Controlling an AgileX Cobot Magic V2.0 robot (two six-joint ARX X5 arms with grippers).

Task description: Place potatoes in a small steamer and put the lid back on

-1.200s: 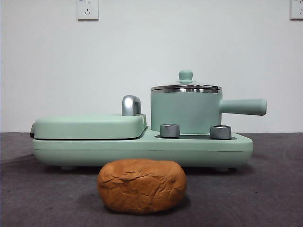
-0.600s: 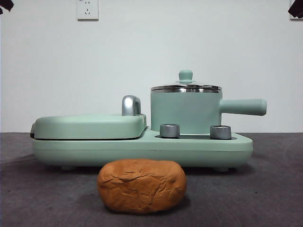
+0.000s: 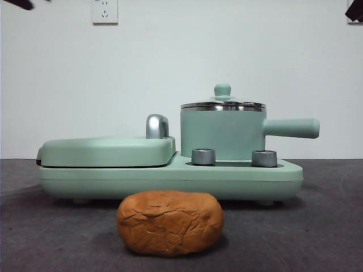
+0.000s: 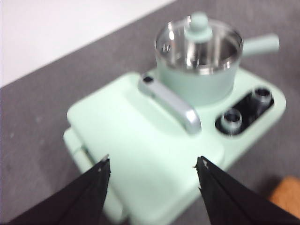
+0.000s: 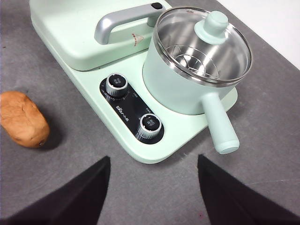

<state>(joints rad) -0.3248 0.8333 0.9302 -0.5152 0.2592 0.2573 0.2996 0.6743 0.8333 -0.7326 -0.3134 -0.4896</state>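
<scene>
The potato is an orange-brown cracked lump lying on the grey table in front of the appliance; it also shows as potato and, at a corner, potato. The small steamer is a mint pot with a steel rim and a long side handle, standing on the appliance's right half. Its glass lid with a mint knob sits on the pot. My left gripper hovers open above the flat griddle. High over the steamer's handle side, my right gripper is open. Neither holds anything.
The mint appliance base carries a shut flat griddle with a chrome latch on its left half and two steel dials at the front. Black arm tips show at both top corners of the front view.
The black tip at the top left corner of the front view has shifted a little to the right. The potato, steamer and lid have not moved.
</scene>
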